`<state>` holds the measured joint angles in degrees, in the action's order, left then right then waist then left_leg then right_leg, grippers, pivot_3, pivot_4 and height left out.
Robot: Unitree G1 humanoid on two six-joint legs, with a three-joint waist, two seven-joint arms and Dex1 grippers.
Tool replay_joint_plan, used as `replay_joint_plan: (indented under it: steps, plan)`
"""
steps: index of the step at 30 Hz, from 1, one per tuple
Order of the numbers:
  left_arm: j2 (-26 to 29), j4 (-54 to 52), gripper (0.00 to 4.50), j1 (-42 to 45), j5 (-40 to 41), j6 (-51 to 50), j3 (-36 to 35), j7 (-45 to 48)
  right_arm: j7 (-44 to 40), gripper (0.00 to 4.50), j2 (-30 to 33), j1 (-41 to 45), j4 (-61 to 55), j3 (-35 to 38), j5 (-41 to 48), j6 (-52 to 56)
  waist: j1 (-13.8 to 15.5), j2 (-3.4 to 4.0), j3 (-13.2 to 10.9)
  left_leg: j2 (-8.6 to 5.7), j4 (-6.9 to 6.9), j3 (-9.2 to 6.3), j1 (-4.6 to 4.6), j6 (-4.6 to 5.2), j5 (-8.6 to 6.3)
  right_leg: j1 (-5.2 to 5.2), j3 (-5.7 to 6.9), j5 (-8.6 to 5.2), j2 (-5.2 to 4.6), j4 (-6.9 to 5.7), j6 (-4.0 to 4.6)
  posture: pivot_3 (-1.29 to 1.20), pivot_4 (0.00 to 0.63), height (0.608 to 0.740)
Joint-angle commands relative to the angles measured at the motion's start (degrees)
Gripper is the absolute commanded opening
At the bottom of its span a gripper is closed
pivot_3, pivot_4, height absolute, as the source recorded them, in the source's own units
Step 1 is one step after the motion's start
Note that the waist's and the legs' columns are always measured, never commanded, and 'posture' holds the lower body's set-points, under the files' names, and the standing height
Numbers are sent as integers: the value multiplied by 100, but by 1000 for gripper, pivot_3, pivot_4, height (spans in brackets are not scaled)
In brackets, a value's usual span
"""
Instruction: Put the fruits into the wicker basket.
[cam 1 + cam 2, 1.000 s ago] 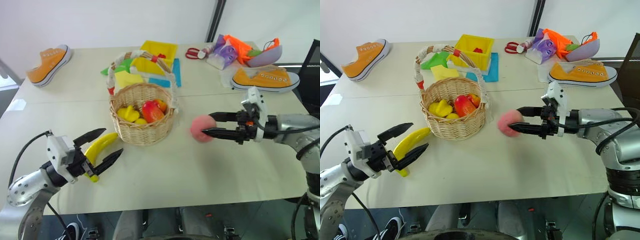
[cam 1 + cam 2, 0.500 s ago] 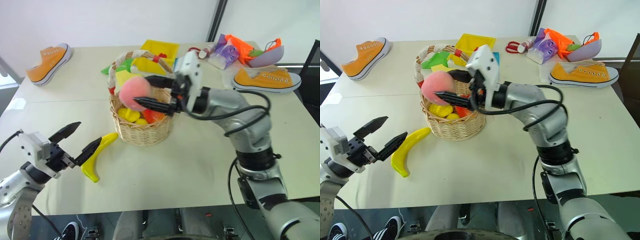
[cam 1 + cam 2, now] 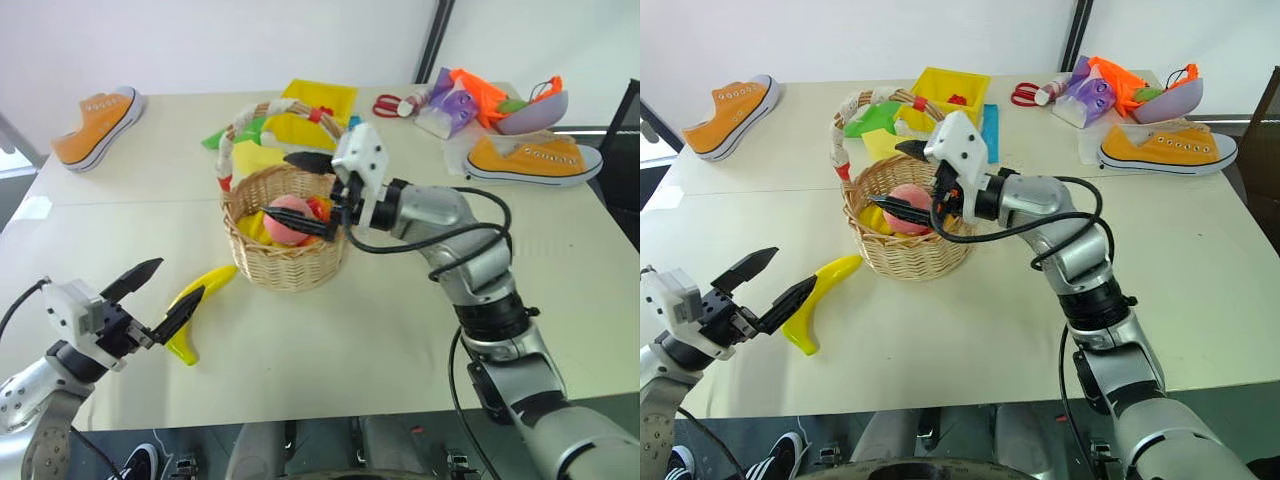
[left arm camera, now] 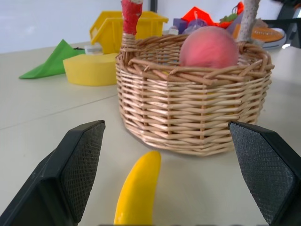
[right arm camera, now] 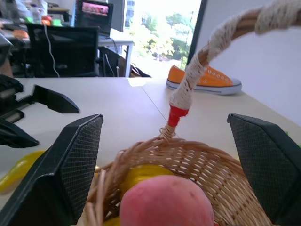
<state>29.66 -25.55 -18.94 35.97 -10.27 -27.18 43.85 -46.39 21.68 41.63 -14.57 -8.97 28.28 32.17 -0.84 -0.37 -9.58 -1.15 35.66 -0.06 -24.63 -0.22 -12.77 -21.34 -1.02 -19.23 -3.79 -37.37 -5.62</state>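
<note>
The pink peach [image 3: 291,220] sits in the wicker basket [image 3: 285,262] on top of other toy fruit. The right end effector [image 3: 300,186] is over the basket, its fingers wide apart around the peach, not squeezing it. The yellow banana [image 3: 196,309] lies on the desk [image 3: 350,330] beside the basket. The left end effector [image 3: 158,297] is spread wide, with nothing in it, at the banana.

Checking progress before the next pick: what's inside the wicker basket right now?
The wicker basket holds the pink peach on top, with yellow and red toy fruit partly showing beside it. Whatever lies under the peach is covered.
</note>
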Motion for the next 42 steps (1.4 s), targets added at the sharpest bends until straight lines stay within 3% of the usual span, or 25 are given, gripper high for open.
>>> replay_joint_plan:
  steps: [1, 4, 8, 14, 21, 24, 29, 34, 37, 42]
  plan:
    - [54, 218, 4500, 129, -267, -42, 53, -253, -667, 4433, 791, -391, -736, 617, 674, 357, 29, -4, 2, 0, 1, 0, 0, 0, 0, 2, 2, 0, -1, 3, 0, 0, 150, 740]
    - [157, 340, 4500, 200, -572, -231, 220, -474, -1316, 4433, 1667, -934, -1063, 837, 828, 331, 5, -8, 2, -5, 0, 1, -1, 6, -4, 15, 0, -1, -7, 16, 1, 0, 150, 740]
    - [105, 379, 4500, 307, -753, -519, 484, -794, -1742, 4433, 2372, -1720, -1405, 1036, 856, 181, -28, -7, 4, -2, -7, 1, 0, 8, -3, 22, 0, -1, -7, 9, 1, 0, 150, 740]
    - [110, 488, 4500, 278, -891, -962, 849, -926, -1960, 4433, 2831, -2145, -1653, 945, 400, -313, 0, -10, 4, -1, -2, 1, 1, 8, -3, 24, 1, 0, -7, 7, 0, 0, 150, 740]
    - [168, 714, 4500, 355, -1109, -1113, 1066, -912, -1797, 4433, 2720, -2075, -1420, 878, 220, -487, 32, -1, 10, -2, 3, 1, 5, 8, -3, 30, 0, -5, -7, 12, 9, 0, 150, 740]
    - [162, 674, 3674, 271, -1121, -1147, 1037, -921, -1748, 4500, 2663, -2005, -1306, 828, 145, -534, 28, 12, 18, -2, 2, 1, 8, 7, -3, 36, 0, -5, -7, 12, 9, 0, 150, 740]
    - [110, 690, 1275, 348, -1217, -1097, 934, -1093, -1704, 4500, 2549, -1889, -1169, 730, 56, -646, 25, 14, 19, -2, 1, 1, 14, 7, -3, 41, 0, -10, -7, 12, 18, 0, 150, 740]
    - [108, 613, 1275, 377, -1097, -848, 649, -995, -1704, 4500, 2471, -1824, -1106, 697, 34, -680, 21, 12, 18, -2, 2, 0, 13, 7, -3, 42, 1, -9, -7, 12, 17, 0, 150, 740]
    - [162, 365, 1275, 278, -443, -637, 136, -459, -1734, 4500, 2470, -1775, -1018, 736, 48, -707, 5, 4, 13, -1, 1, 1, 11, 7, -3, 38, 1, -9, -7, 12, 16, 0, 150, 740]
    - [510, -353, 1275, 207, 1434, -1230, -566, 296, -1629, 4500, 2312, -1632, -840, 1120, 497, -591, -6, 3, 12, -1, -2, 0, 9, 7, -3, 34, 1, -6, -7, 14, 11, 0, 150, 740]
